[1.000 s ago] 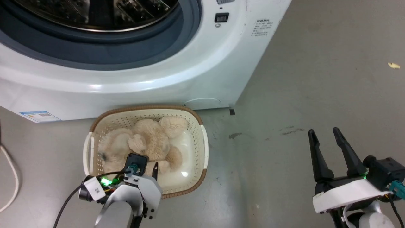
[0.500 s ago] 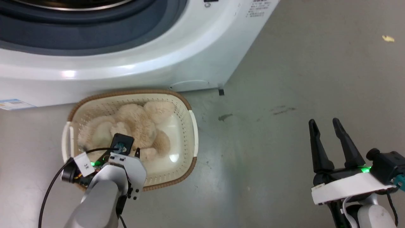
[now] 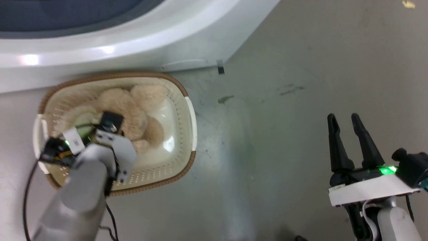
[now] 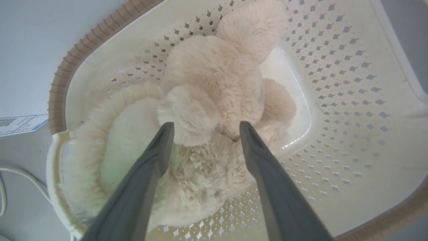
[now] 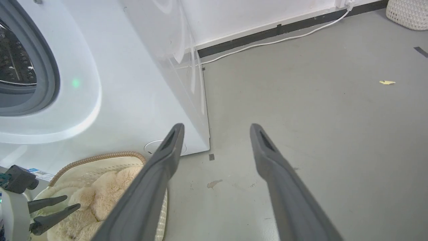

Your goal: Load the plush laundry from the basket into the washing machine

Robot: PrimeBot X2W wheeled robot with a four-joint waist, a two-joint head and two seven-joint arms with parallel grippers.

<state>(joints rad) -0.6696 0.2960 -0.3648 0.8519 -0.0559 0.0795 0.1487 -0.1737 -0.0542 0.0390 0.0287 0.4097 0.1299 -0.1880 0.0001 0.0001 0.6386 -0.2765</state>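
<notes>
**Left gripper (image 4: 204, 129) has dropped nearer the plush laundry (image 4: 214, 77); head camera tilted down**

Smooth white washing machine (image 3: 133, 50), grey gasket cut off at the top edge, stands on stained grey floor (image 3: 284, 150). Against its base sits the perforated cream basket (image 3: 157, 167), brown woven rim, holding the shaggy plush laundry. Left fingers (image 4: 143, 174) spread, straddling 1 rounded limb; contact unclear. Right gripper (image 3: 342, 117), 2 fingers spread, hovers over floor.

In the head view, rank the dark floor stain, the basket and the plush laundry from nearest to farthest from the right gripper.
1. Dark floor stain, on bare floor left of the right gripper.
2. Basket, farther left.
3. Plush laundry, inside it.
</notes>
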